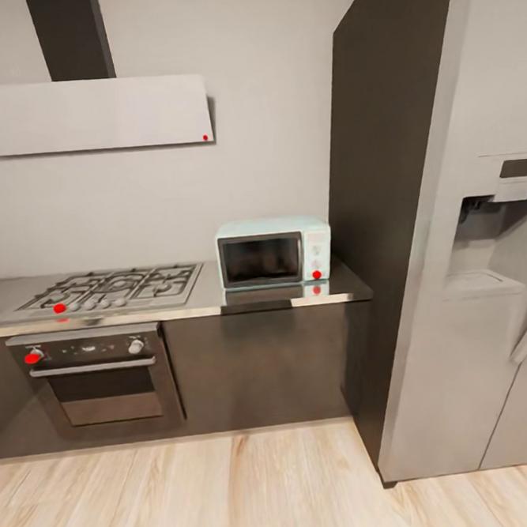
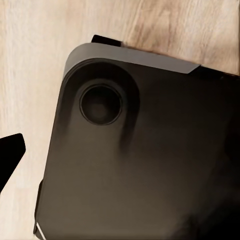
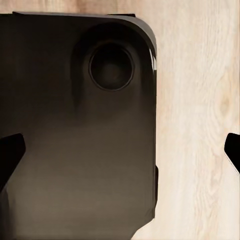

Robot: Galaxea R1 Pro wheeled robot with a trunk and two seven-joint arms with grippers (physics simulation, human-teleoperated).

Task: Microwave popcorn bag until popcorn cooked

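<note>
Fridge (image 1: 486,278) first: it is big and grey and stands at the right side of the head view. Next to it is a tall dark cupboard (image 1: 386,206). The wood floor (image 1: 234,496) runs in front of both.

The long shiny counter (image 1: 203,300) sits over dark fronts, against the wall. A pale hood (image 1: 93,114) hangs over the stove top (image 1: 111,289) to catch steam. The oven (image 1: 98,375) is built in right under the stove top.

The little blue microwave (image 1: 274,252) stands on the counter at its right end, close to the tall cupboard. Its dark door (image 1: 261,259) is closed, so I think it has to be opened before anything goes in. A red dot (image 1: 317,274) marks its knob side. I cannot tell from these pictures where the popcorn bag lies.

The robot looks some way off from the counter, so I think it is on its way. Both arms seem to hang low and point down, over the robot's base (image 2: 140,165) and the floor. That keeps them tucked in while it rolls.

The right end effector (image 3: 120,152) has its two dark tips far apart with nothing between them. The left end effector (image 2: 10,156) shows one tip, so I cannot tell how it stands.
</note>
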